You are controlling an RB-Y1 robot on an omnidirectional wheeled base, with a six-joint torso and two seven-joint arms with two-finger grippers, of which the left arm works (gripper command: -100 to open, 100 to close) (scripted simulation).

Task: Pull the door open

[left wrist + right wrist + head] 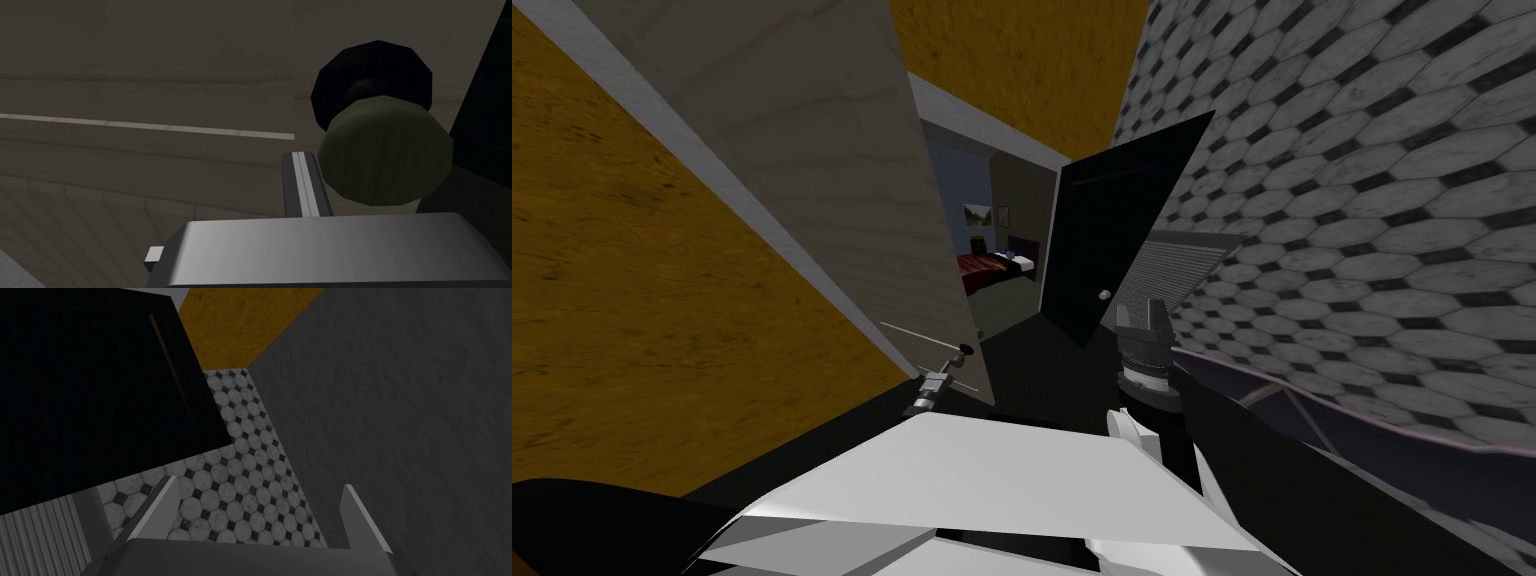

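Observation:
The pale wood-grain door [842,170] stands partly swung out, its free edge toward me. Its olive round knob [385,152] sits on a dark rosette [372,75]; in the head view the knob [966,349] is a small dark dot at the door's lower edge. My left gripper [948,368] is at that knob. In the left wrist view the left gripper [345,165] has its two fingers shut together, just left of the knob. My right gripper [1142,318] hangs open in front of a black door, holding nothing [260,485].
A black door [1112,230] with a small knob [1105,296] stands ajar to the right. Between the doors a room with a red bed [990,270] shows. Ochre walls [622,300] close the left; a hexagon-tiled wall [1372,200] and ribbed grey panel [1177,262] close the right.

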